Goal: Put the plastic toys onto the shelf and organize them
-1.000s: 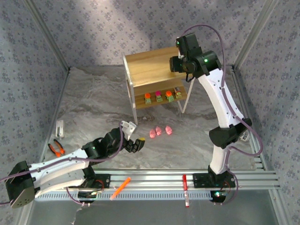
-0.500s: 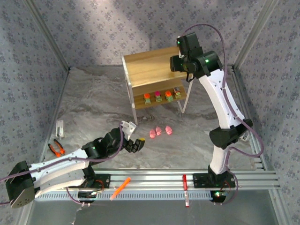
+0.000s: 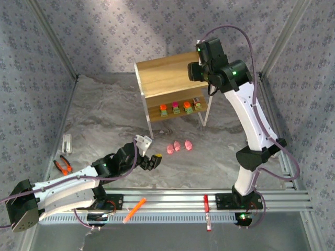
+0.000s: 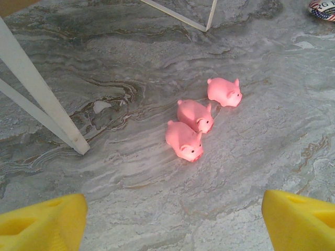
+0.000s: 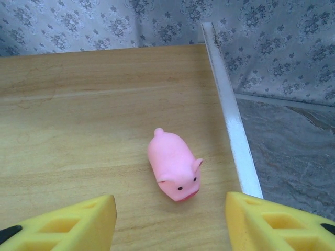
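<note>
While the left gripper (image 4: 172, 222) hangs open and empty, three pink plastic pig toys (image 4: 194, 119) huddle on the grey marbled table (image 4: 131, 178) at its twelve o'clock. Beyond, four blocky multicoloured toys (image 3: 180, 107) line the lower board of the white-framed wooden shelf (image 3: 162, 73). Near the top board's three o'clock edge, the right gripper (image 5: 170, 217) gapes above a fourth, loose pink pig (image 5: 172, 164).

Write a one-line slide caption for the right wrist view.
Pink toy pig lying free on the shelf's top wooden board beside its white frame, between the open yellow fingers of the right gripper.
</note>
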